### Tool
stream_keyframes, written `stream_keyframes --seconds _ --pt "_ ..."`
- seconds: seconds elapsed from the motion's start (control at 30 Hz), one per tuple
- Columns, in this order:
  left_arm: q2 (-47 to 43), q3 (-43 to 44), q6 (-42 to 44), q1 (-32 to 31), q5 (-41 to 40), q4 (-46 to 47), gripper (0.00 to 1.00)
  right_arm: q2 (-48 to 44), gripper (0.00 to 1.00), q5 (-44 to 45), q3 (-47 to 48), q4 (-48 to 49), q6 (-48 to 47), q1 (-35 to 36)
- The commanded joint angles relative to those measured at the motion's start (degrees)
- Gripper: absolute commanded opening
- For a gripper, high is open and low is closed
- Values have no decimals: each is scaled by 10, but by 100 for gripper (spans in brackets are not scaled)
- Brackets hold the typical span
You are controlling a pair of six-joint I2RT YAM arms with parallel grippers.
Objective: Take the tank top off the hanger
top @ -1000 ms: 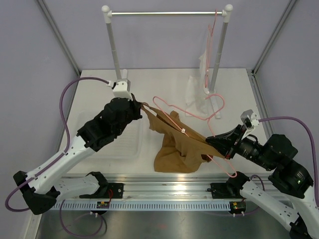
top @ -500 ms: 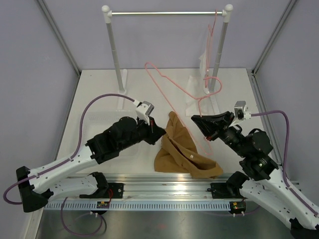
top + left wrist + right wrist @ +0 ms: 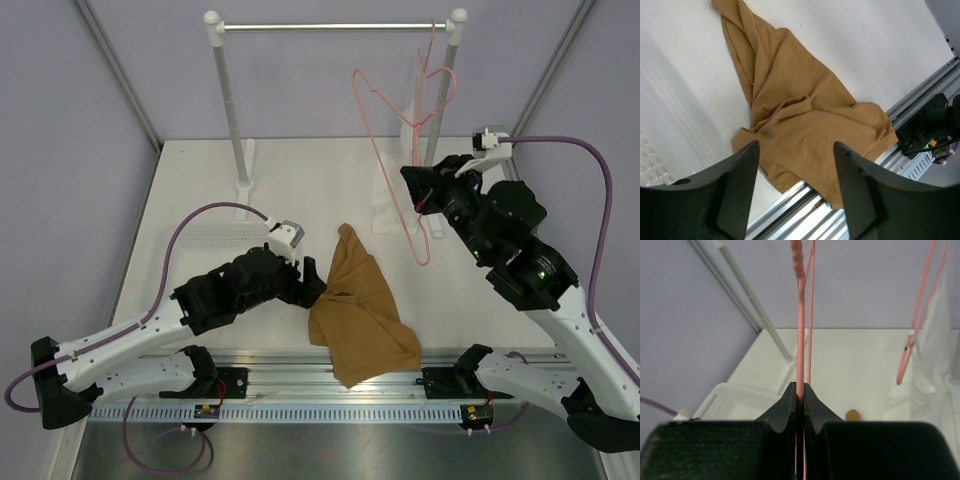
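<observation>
Top external view. Shows a white table point(image 3: 200, 180) with a clothes rail point(image 3: 330, 27) at the far end, a second pink hanger point(image 3: 900, 371) on its right end carrying a white translucent garment point(image 3: 383, 205), and a clear plastic basket point(image 3: 215, 240) left of centre. Shows the tank top point(image 3: 360, 315) lying crumpled near the front edge, free of any wire, lower hem draped over the metal track point(image 3: 280, 375). Places the left gripper point(image 3: 312, 285) just beside the cloth's left edge, jaws spread wide and empty; confirmed from the left wrist, looking down between both fingers at bare fabric. Finds the right gripper point(image 3: 418, 195) raised near the rail's right post, pinched tight on the hanger point(image 3: 800, 315), held upright and close in front of the hung garment, partly overlapping it. Compared with half a second ago: hanger lifted off the table side and swung right toward the rail; tank top slumped further toward the track; left gripper barely shifted.
</observation>
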Motion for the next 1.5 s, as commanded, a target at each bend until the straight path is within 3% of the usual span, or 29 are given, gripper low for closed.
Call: stream_keyframes --seconds 0.0,0.1,0.23,0.43,0.57,0.83,1.0,1.1,1.17,1.23,1.27,1.43,1.47 --pt "-19 62 7 -1 -29 -32 81 74 0 109 70 -120 -25 1" --pt "-30 100 12 -2 -38 -64 99 139 0 155 139 -143 -48 1" --pt "-58 131 17 -2 -46 -108 99 222 0 184 246 -145 -92 -3" --pt "-78 181 49 -2 -150 -249 99 358 0 104 412 -185 -97 -81" --pt "-108 156 70 -2 -206 -263 99 460 0 45 521 -229 -99 -115" --pt "-115 122 66 -1 -244 -265 99 623 0 58 714 -267 -133 -130" --pt "-118 117 63 -1 -243 -269 99 637 0 52 722 -278 -122 -130" --pt "-121 118 64 -1 -244 -264 99 599 0 43 668 -246 -110 -130" --pt "-123 119 66 -1 -236 -262 99 571 15 34 626 -226 -107 -129" --pt "-123 120 64 -1 -230 -256 99 560 44 24 623 -229 -106 -129" --pt "-121 120 62 -1 -229 -253 99 553 53 17 629 -240 -104 -129" --pt "-93 126 30 -2 -212 -238 99 520 79 -12 655 -284 -96 -129" --pt "-87 118 26 -2 -194 -219 99 494 90 -26 649 -292 -96 -129"
